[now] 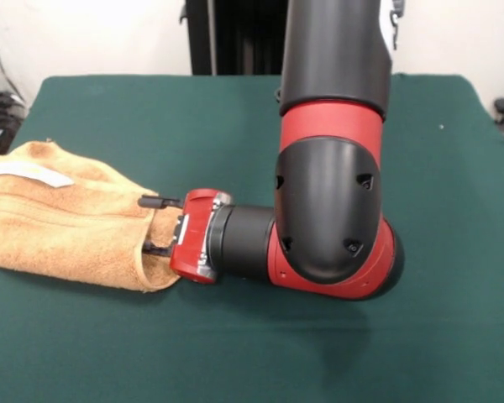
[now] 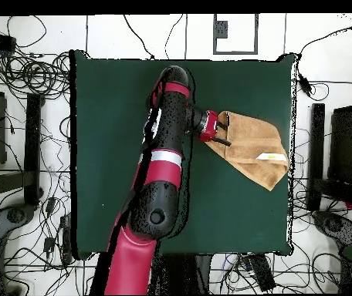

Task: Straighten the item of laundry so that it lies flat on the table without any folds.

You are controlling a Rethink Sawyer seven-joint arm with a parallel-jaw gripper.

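Towel (image 1: 67,222) bunched on table (image 1: 235,117) | gripper (image 1: 157,225) spread, straddling its edge

The orange-tan terry-cloth towel (image 1: 76,222) (image 2: 250,145) has a rough, looped pile that looks soft and matt, and a smooth white tag (image 1: 34,174) (image 2: 273,157) lies on its upper fold. The dark green table cover (image 1: 193,117) (image 2: 110,146) looks like felt: flat, matt and finely napped, with no shine. The red and black robot arm (image 1: 332,168) (image 2: 164,162) has hard, smooth shells with a soft gloss, like moulded plastic, and the red-bodied gripper (image 1: 155,225) (image 2: 222,136) at the towel's right edge shows bare silvery metal on its body and thin matt-black fingers (image 1: 155,201).
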